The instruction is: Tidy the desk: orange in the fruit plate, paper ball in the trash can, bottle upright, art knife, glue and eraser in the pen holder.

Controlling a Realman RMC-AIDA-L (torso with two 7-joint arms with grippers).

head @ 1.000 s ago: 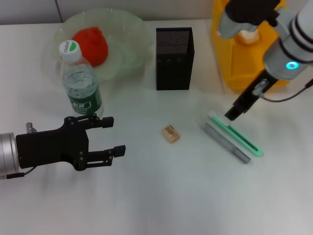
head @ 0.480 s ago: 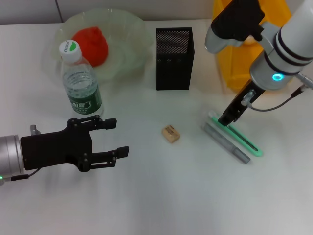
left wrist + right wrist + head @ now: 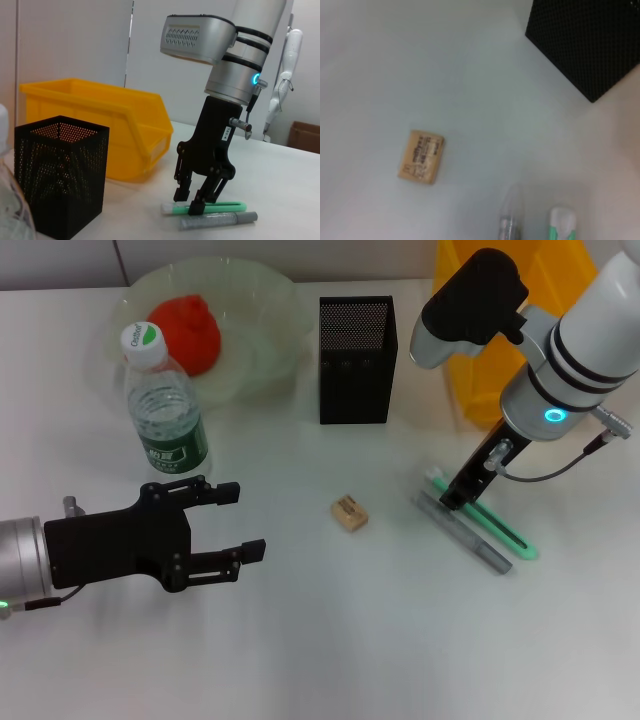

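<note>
My right gripper (image 3: 455, 492) is closing just above the far end of the green art knife (image 3: 490, 522), which lies beside the grey glue stick (image 3: 465, 533). In the left wrist view its fingers (image 3: 189, 201) straddle the knife (image 3: 220, 205) above the glue (image 3: 220, 220). The tan eraser (image 3: 350, 513) lies alone mid-table and also shows in the right wrist view (image 3: 421, 156). The black mesh pen holder (image 3: 357, 360) stands behind it. The orange (image 3: 185, 332) sits in the green fruit plate (image 3: 270, 310). The bottle (image 3: 165, 410) stands upright. My left gripper (image 3: 238, 520) waits open below the bottle. The paper ball is hidden.
A yellow bin (image 3: 480, 380) stands at the back right, partly covered by my right arm. The right wrist view shows the pen holder's corner (image 3: 590, 45), the glue tip (image 3: 510, 220) and the knife end (image 3: 563, 225).
My right gripper has come down and leftward from beside the bin to just over the knife's far end. The left gripper crept slightly right.
</note>
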